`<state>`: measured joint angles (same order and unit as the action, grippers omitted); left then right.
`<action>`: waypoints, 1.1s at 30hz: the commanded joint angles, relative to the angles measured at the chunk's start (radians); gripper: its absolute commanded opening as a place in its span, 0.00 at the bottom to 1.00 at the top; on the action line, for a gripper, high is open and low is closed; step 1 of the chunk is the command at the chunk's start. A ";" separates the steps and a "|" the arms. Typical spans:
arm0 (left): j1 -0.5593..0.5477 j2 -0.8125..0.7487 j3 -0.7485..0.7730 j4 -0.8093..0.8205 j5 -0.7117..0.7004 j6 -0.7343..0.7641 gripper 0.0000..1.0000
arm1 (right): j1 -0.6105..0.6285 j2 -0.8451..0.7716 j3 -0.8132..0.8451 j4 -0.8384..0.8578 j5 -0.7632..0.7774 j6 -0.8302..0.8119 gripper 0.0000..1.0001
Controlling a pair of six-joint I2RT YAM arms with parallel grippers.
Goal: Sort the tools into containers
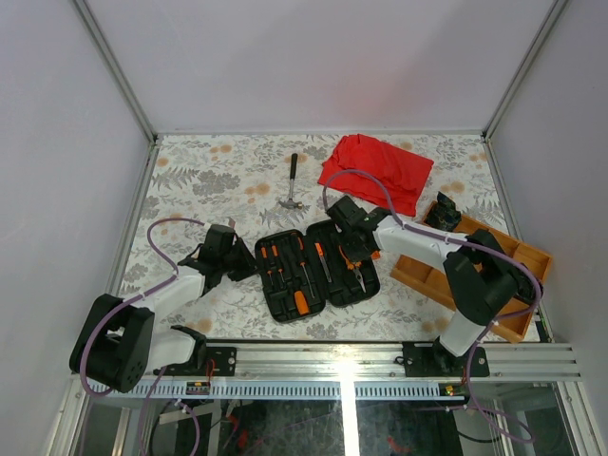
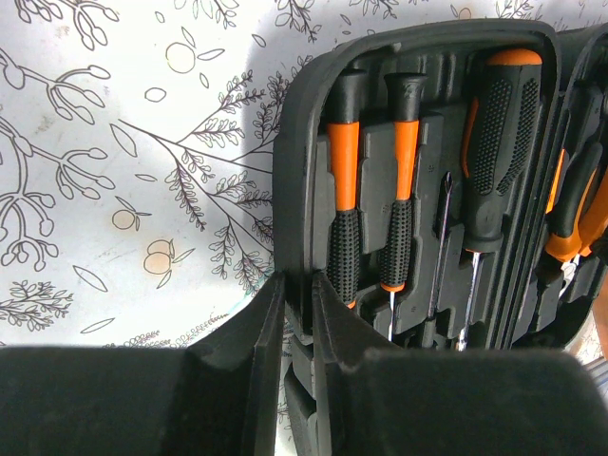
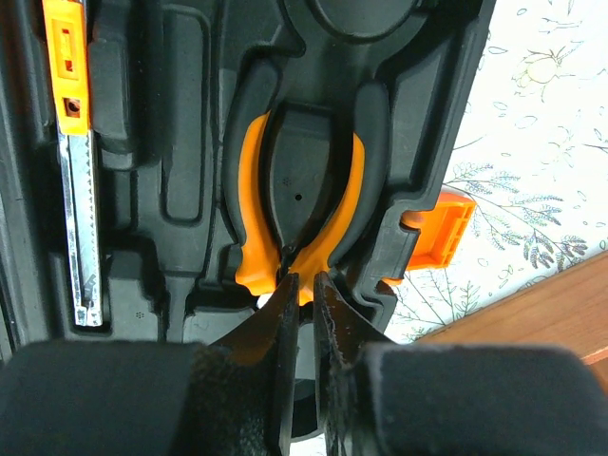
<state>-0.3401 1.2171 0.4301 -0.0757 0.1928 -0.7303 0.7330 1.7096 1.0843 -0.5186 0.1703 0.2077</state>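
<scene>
Screwdrivers (image 2: 344,190), 2 slim ones with black-and-orange handles, lie side by side in moulded slots in the left half of the open black tool case (image 2: 299,123). A thicker black-handled driver (image 2: 503,142) lies just to their right. A faint mark on 1 handle cap is too blurred for me to read.

My left gripper (image 2: 296,294) is closed down narrow, pinching the case's left rim. My right gripper (image 3: 304,290) is also nearly closed, its tips on the head of the orange-handled pliers (image 3: 249,190), which sit in their slot in the case's right half. An orange latch (image 3: 442,228) juts from the edge beside them.

The case rests mid-desk (image 2: 142,142). Beyond it lie a hammer (image 1: 293,185) and a red cloth (image 1: 375,171), and a wooden tray (image 1: 423,275) stands to the right.
</scene>
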 commanded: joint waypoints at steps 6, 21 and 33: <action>-0.011 -0.001 0.003 -0.030 0.015 0.023 0.06 | 0.003 0.286 -0.041 0.061 -0.183 0.030 0.03; -0.011 0.013 0.016 -0.020 0.025 0.022 0.05 | 0.030 0.430 -0.133 0.240 -0.284 0.185 0.00; -0.011 0.011 0.015 -0.021 0.024 0.025 0.05 | 0.088 0.456 -0.168 0.320 -0.259 0.238 0.00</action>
<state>-0.3397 1.2221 0.4332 -0.0765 0.1947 -0.7277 0.7868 1.8427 1.1389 -0.5716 0.2916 0.3302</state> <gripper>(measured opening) 0.127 0.142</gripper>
